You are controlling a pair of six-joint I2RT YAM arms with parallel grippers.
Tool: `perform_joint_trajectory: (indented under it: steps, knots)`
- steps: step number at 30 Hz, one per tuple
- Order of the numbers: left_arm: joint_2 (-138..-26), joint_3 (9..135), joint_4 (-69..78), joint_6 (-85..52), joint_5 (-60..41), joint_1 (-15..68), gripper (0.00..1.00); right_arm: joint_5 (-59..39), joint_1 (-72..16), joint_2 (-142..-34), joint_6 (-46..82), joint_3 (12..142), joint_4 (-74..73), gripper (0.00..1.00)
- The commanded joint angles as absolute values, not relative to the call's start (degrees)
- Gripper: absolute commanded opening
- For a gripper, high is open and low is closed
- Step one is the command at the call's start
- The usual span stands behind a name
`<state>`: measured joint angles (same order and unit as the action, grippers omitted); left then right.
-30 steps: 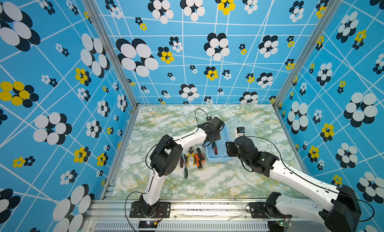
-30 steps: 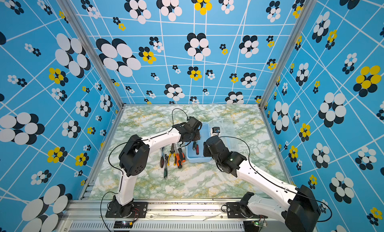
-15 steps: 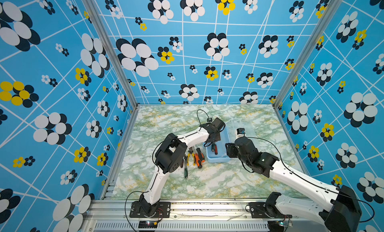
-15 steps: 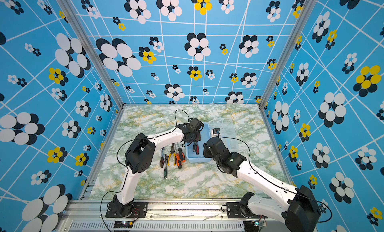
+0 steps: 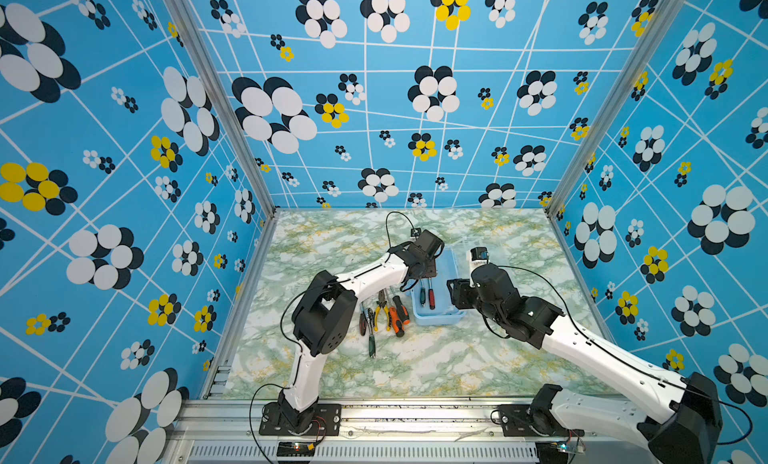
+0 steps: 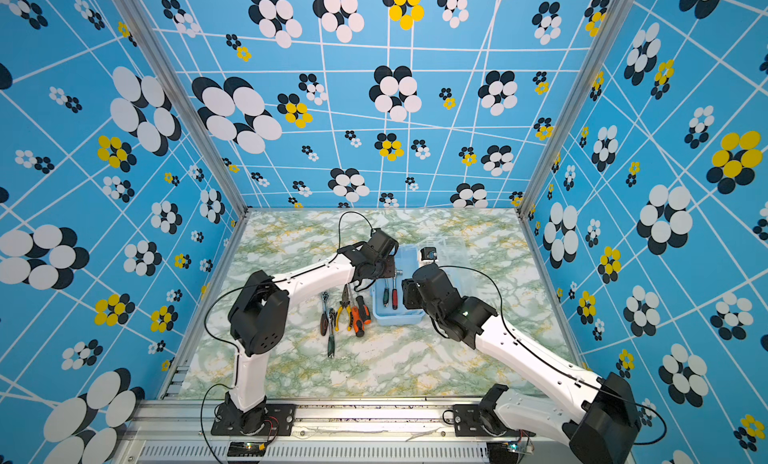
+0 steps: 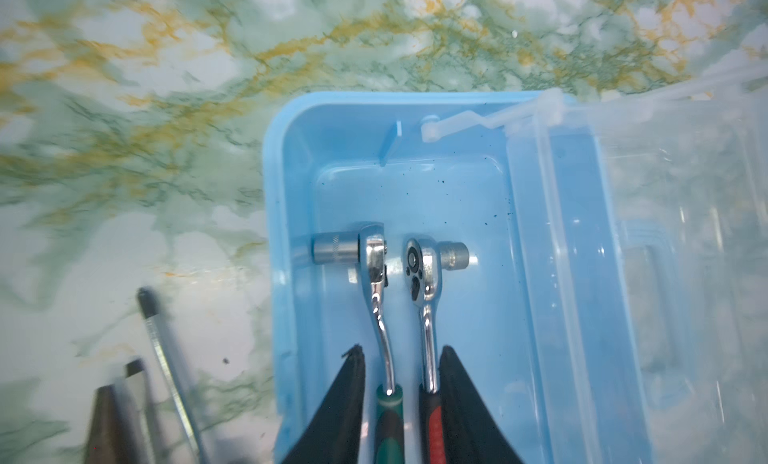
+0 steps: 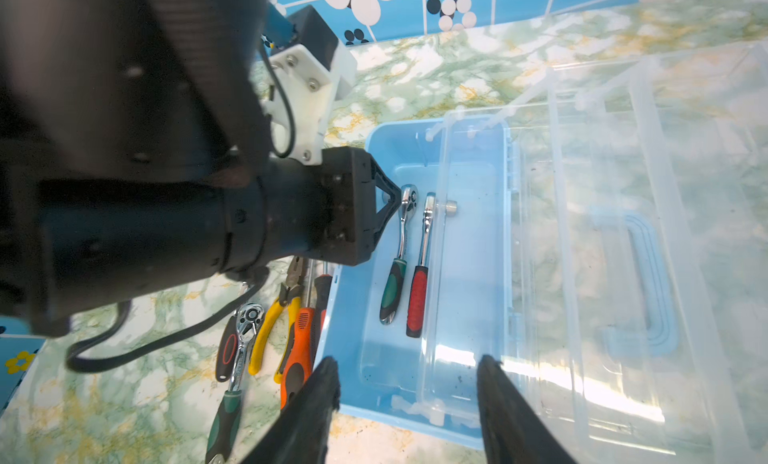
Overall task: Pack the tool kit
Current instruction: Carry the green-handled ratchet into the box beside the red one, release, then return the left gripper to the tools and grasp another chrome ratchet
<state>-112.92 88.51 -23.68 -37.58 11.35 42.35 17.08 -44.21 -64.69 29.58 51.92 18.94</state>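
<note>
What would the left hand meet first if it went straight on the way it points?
Probably the floor of the blue box: the left hand straddles the green ratchet and red ratchet, which would pass between its fingers. Depth unclear.

Robot test cell, lab-type rig. Three walls (image 5: 374, 108) enclose work area, printed blue with black, white and yellow flower blobs and white crossing lines. Bare aluminium profile posts (image 5: 220, 104) stand at back corners. Tabletop (image 5: 415, 366) wears green-white marble-look film. Two white-and-black robot arms, left arm (image 5: 305, 370) and right arm (image 5: 602, 353), sit on black base plates (image 5: 328, 420) fixed to aluminium rail (image 5: 415, 412) along front edge. Loose black cable (image 8: 166, 341) trails across tabletop. Small circuit board (image 5: 296, 446) sits below rail.
</note>
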Motion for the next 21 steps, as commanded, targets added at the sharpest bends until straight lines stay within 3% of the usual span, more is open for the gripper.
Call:
perform_joint_trajectory:
  steps: [1, 9, 21]
  knots:
    - [-103.54, 81.24, -22.96, -33.75, 17.0, 42.05, 0.39, 16.94, -46.81, -66.71, 27.61, 54.52, 21.21, 0.56]
    - [-91.24, 65.3, -25.55, -34.22, 21.37, 39.73, 0.42, 16.72, -52.09, -74.48, 30.34, 54.4, 17.08, 0.57]
    - [-85.55, 48.47, -18.26, -36.92, 13.15, 29.35, 0.4, 15.22, -53.94, -80.92, 32.34, 56.24, 15.33, 0.58]
